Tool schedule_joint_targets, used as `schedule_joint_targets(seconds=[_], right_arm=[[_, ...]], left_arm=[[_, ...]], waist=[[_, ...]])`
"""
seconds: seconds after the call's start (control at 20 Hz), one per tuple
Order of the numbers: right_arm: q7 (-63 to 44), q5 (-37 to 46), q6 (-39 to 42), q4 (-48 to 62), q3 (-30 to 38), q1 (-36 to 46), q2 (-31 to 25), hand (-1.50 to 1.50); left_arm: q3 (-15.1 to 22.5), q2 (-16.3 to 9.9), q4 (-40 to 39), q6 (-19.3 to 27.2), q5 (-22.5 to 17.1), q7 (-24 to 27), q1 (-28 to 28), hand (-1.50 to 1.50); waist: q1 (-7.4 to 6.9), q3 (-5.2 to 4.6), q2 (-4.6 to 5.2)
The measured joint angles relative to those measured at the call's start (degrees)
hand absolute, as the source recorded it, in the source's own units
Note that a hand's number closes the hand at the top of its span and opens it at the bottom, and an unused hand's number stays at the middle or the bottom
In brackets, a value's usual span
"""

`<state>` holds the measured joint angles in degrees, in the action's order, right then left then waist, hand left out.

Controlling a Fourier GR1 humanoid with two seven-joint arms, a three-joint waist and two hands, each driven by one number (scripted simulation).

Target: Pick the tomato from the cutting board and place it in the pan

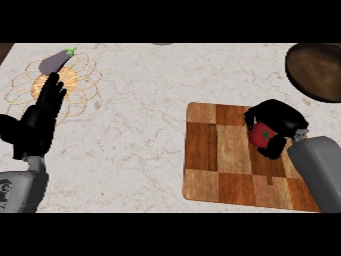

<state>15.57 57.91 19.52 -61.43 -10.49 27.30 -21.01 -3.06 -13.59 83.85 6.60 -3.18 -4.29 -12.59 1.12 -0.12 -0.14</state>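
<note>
The tomato (262, 135) is seen over the right part of the cutting board (225, 160), which lies toward the desk's (143, 125) front right corner, and it is enclosed by the curled fingers of the right robot hand (278, 125). The pan (323, 72) is set at the desk's far right corner, well apart from the tomato. The left robot hand (34, 125) is held open with straight fingers near the left edge, over a wire trivet (81, 87) by which an eggplant (56, 61) lies.

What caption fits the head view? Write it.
Right hand curls round the tomato over the cutting board.
</note>
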Motion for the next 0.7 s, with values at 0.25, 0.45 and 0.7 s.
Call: schedule_joint_targets(seconds=[0.25,0.45,0.7], right_arm=[[-22.2,1.5,-9.3,-1.2,9.3,6.1,6.8,1.50],[-37.0,5.4,-17.6,-3.1,12.2,11.2,12.6,1.50],[-47.0,9.1,-24.8,-0.4,16.2,18.8,13.3,1.50]], left_arm=[[0.4,0.4,-0.1,-0.1,0.1,0.0,-0.1,0.00],[0.7,0.9,-0.6,0.3,0.4,0.0,-1.0,0.00],[0.6,0.5,-0.4,-0.6,0.2,-0.7,-1.8,0.00]], waist=[[-0.57,-0.01,-0.22],[-1.25,0.01,-0.04],[-1.95,0.07,0.26]])
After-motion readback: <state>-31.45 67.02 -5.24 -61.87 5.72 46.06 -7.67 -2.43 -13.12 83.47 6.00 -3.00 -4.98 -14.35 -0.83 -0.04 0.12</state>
